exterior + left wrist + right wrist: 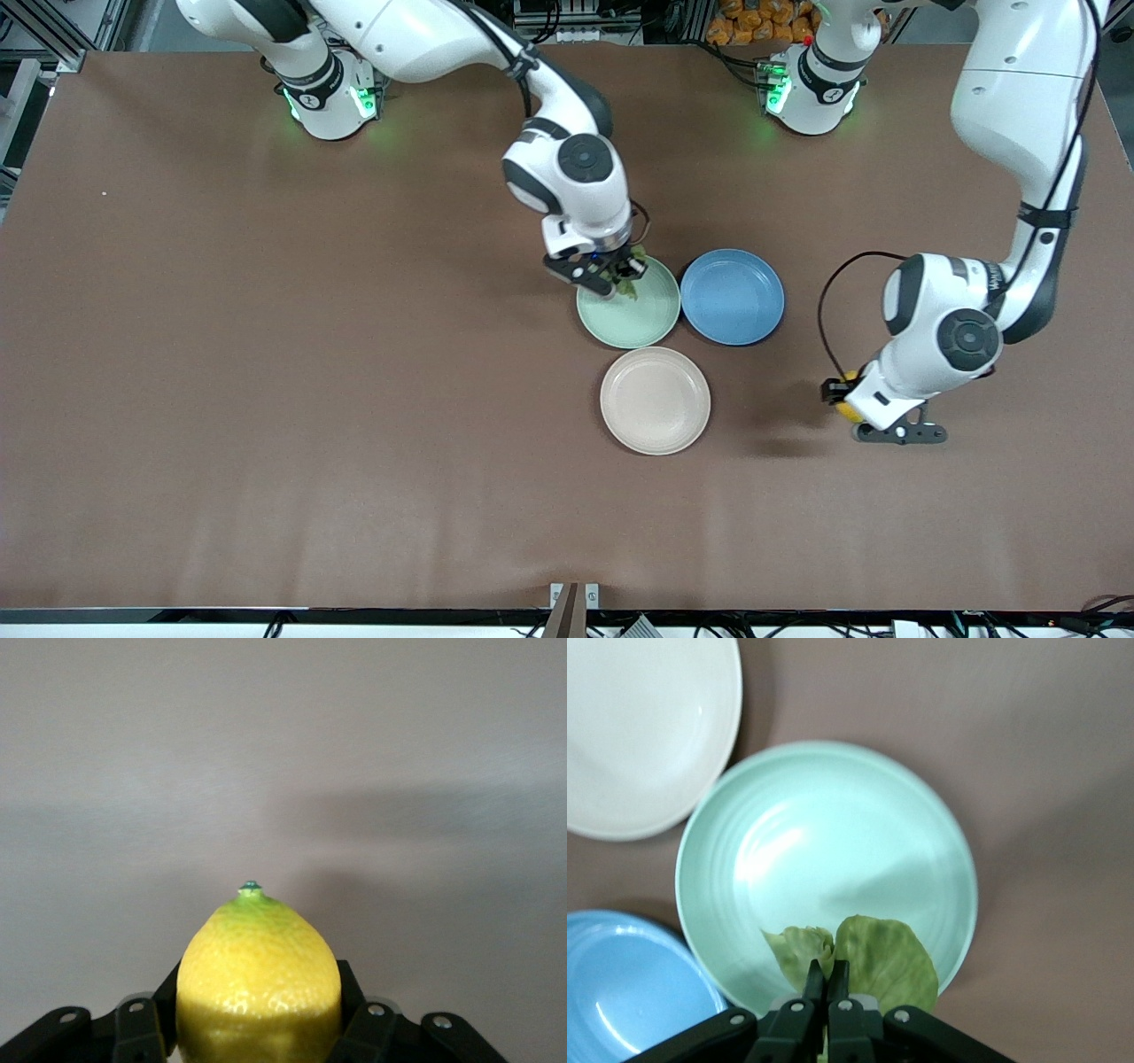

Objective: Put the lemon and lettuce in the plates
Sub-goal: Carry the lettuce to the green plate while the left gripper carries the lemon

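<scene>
My right gripper (620,282) is shut on the green lettuce (868,958) leaf and holds it over the rim of the mint green plate (640,319), on the side toward the robots. The lettuce (629,288) hangs above the plate (833,859). My left gripper (843,400) is shut on the yellow lemon (259,983) and holds it low over bare table toward the left arm's end. The lemon (849,409) peeks out under the hand. The beige-pink plate (655,400) lies nearer the front camera than the mint one and holds nothing; it also shows in the right wrist view (638,735).
A blue plate (733,296) lies beside the mint plate, toward the left arm's end; it also shows in the right wrist view (620,992). The three plates sit close together mid-table. Brown table stretches around them.
</scene>
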